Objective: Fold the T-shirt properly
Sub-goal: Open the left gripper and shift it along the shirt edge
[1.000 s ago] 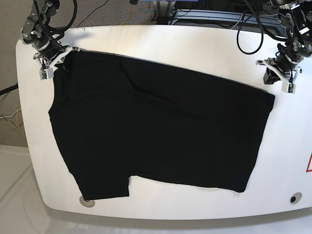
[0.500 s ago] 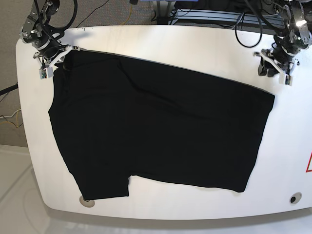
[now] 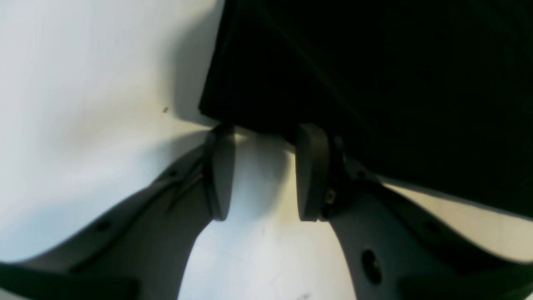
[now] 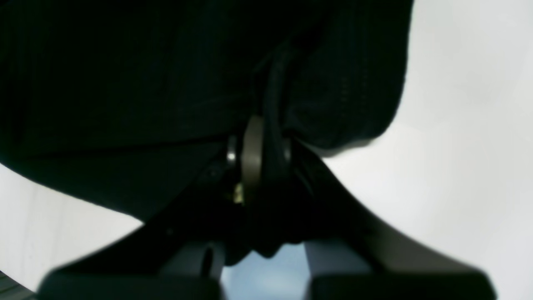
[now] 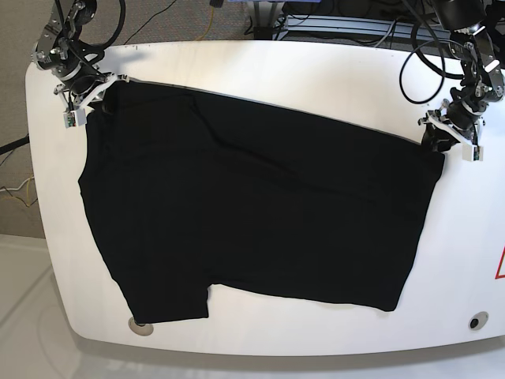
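The left gripper [image 3: 262, 171] sits low at the far right of the base view, its two grey fingers [image 3: 218, 173] spread apart with a clear gap between them. The right gripper [image 4: 262, 154] sits at the far left of the base view, fingers pressed together, pinching a fold of the T-shirt [image 5: 252, 213].

White rounded table [image 5: 260, 71] under bright, even light. Grey carpet [image 5: 189, 20] beyond far edge, crossed by black and yellow cables [image 5: 207, 28]. Pale floor [image 5: 24, 316] at near left. Metal frame [image 5: 331, 24] behind table.
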